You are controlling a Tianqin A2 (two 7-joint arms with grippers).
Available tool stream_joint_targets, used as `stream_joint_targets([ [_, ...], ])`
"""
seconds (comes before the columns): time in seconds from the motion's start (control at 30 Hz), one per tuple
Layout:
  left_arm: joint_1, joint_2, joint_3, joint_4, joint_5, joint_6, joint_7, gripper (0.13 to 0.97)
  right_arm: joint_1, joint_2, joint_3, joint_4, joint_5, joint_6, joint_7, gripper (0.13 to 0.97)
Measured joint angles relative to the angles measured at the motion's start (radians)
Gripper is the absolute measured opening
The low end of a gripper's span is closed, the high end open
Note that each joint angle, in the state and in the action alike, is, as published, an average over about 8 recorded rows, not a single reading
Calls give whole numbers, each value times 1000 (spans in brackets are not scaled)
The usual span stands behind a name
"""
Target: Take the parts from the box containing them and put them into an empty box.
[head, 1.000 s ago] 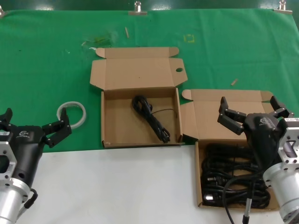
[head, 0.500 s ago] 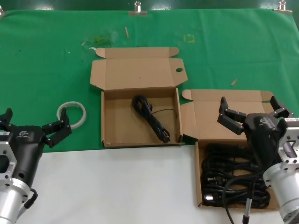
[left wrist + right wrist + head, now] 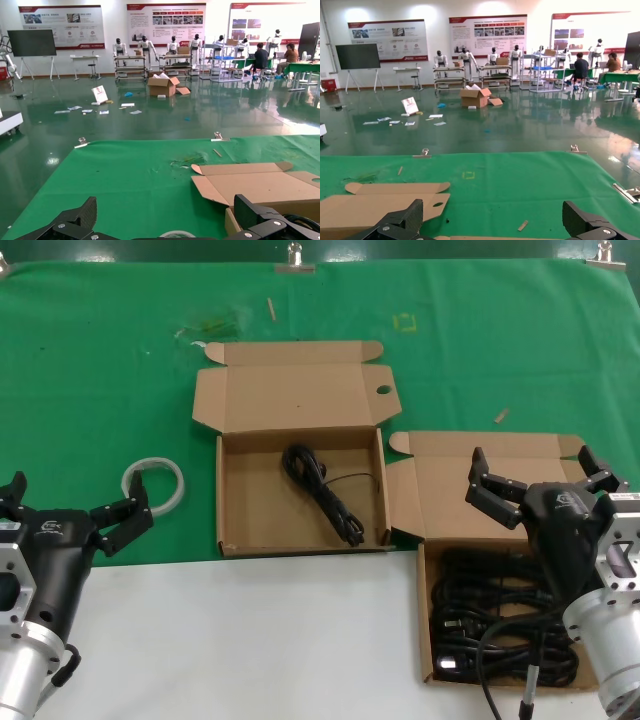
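The box containing the parts [image 3: 424, 625] lies open at the front right, filled with several black cables [image 3: 500, 615]. My right gripper [image 3: 535, 468] hangs open over that box's raised lid [image 3: 450, 490], fingers spread wide and holding nothing; it shows likewise in the right wrist view [image 3: 495, 216]. The other box [image 3: 260, 502] sits open in the middle with one black cable [image 3: 322, 492] lying in it; its lid [image 3: 260, 186] [image 3: 375, 206] is folded back. At the front left, my left gripper [image 3: 72, 498] [image 3: 167, 216] stays open and apart from both boxes.
A white tape ring [image 3: 155, 483] lies on the green cloth [image 3: 100, 360] just ahead of the left gripper. White tabletop [image 3: 250, 640] runs along the front. Small scraps [image 3: 501, 416] lie on the cloth beyond the boxes. Clips [image 3: 295, 255] hold its far edge.
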Motion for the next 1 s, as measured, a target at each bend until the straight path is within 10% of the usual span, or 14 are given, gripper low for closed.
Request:
stream_joint_targets([
  [1.0, 0, 0, 0, 0, 0, 0, 0, 965, 0, 0, 0, 0, 0, 0, 0, 966],
])
